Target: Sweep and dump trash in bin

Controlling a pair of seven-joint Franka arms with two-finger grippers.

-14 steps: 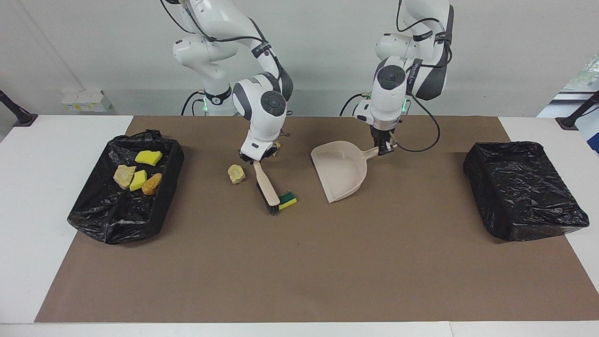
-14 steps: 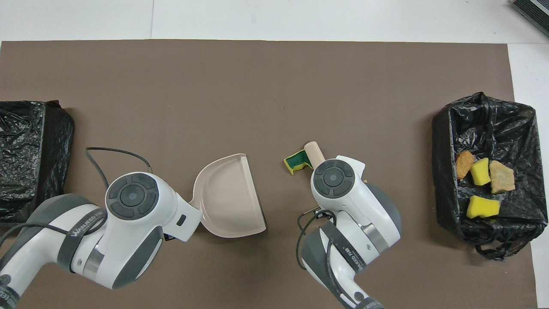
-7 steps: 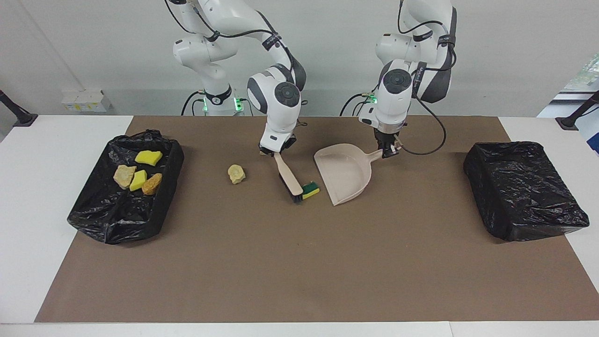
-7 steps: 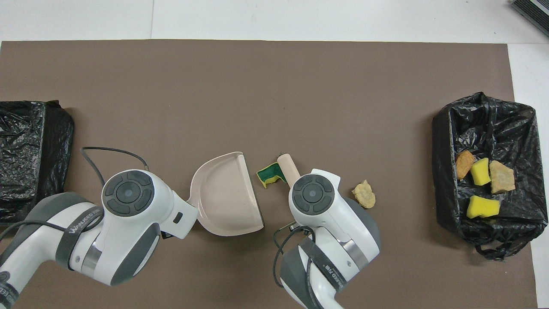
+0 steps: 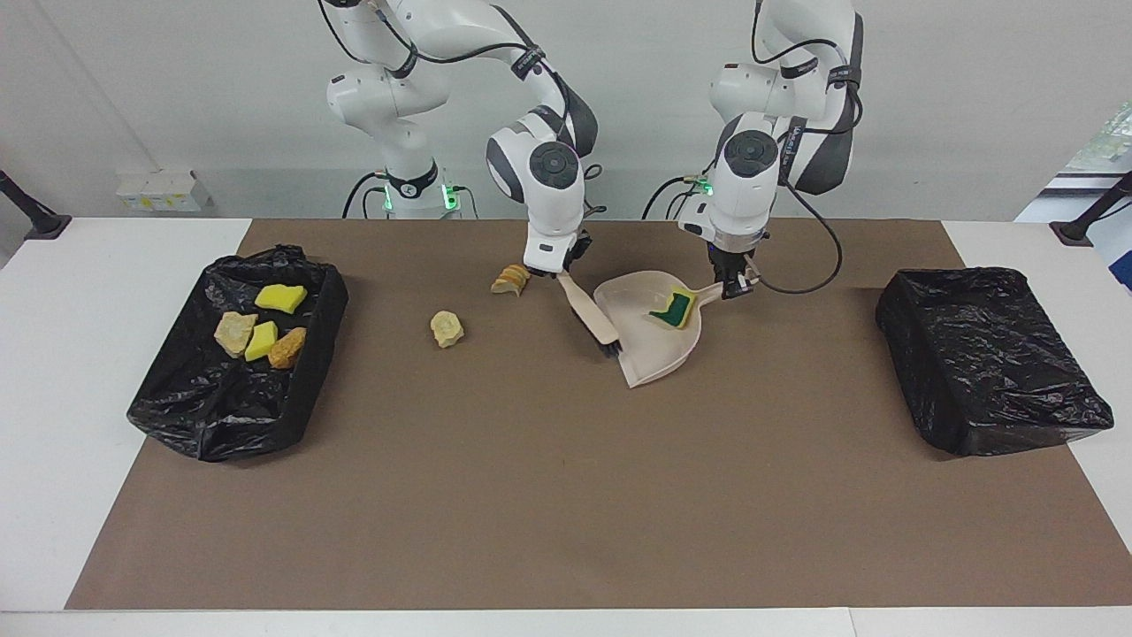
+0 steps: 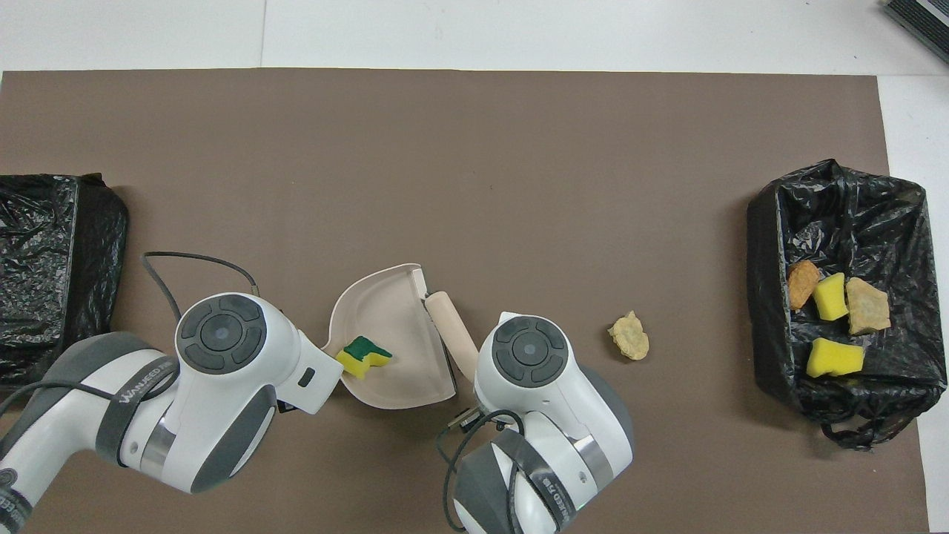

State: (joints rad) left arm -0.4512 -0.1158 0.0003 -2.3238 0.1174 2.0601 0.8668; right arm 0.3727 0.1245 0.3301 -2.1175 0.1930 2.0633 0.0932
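Sweeping step: right gripper point(image 5: 559, 268), clamped on the brush point(image 5: 591, 315), has its bristles at the dustpan point(image 5: 659, 354) mouth; the green-backed sponge point(image 5: 674, 310) lies inside. Left gripper point(image 5: 732, 283), clamped on the dustpan handle. Next, I judge, brush goes toward three o'clock for the beige lump point(image 5: 447, 328).

a white table point(image 5: 53, 372) carries a wide brown mat point(image 5: 566, 495), with a black-lined bin point(image 5: 234, 354) holding scraps at the right arm's end and a second black-lined bin point(image 5: 990, 358) at the left arm's end. on the mat's middle rest a beige plastic dustpan point(image 5: 650, 349) and the bristle end of a beige-handled brush point(image 5: 594, 320) at its open edge. toward the right arm's end lie a beige stone-like lump point(image 5: 447, 328) and, nearer the robots, an orange-tan crusty chunk point(image 5: 510, 280).
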